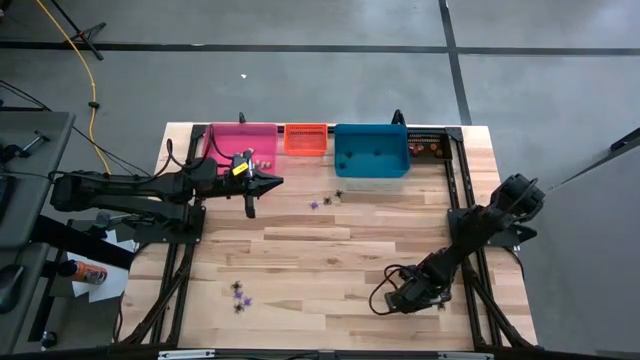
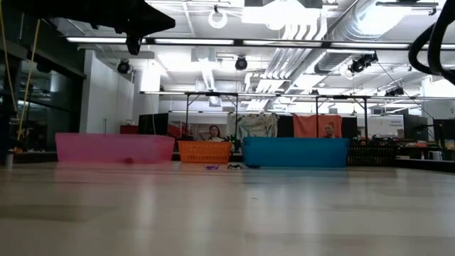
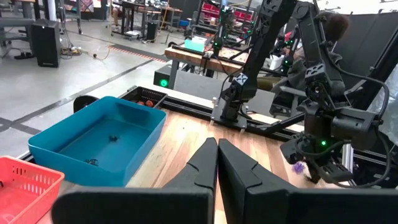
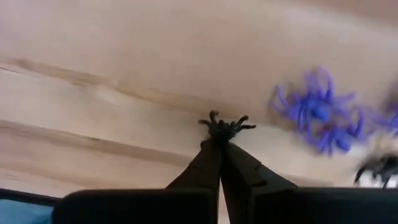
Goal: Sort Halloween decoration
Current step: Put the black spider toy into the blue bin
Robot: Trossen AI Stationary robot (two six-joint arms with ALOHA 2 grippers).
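Right gripper (image 4: 219, 144) down at the near right of the table (image 1: 330, 250), fingers pinched together on a tiny black spider (image 4: 225, 127); its legs splay out just past the fingertips. Looks like a fresh grasp, spider not yet lifted off the wood. Just beside it, purple spiders (image 4: 318, 119) lie in a small clump, and another dark trinket (image 4: 376, 167) sits at the frame edge, too blurred to identify.

Farther out: left gripper (image 1: 249, 198) hovers mid-table in front of the pink bin (image 1: 240, 143), fingers closed together, nothing visible between them. A few trinkets (image 1: 326, 200) lie near the blue bin (image 1: 371, 150); another small group (image 1: 240, 294) sits near the front edge on the left side. Orange bin (image 1: 306, 138) stands between pink and blue. Blue bin holds a few dark specks already.

Step in hand, as I judge it: pick-up of one black piece by the right arm. Next move calls for a clean lift without dragging the purple neighbours, then a carry across to whichever bin takes black items. Grip is on the very tip; piece could slip.
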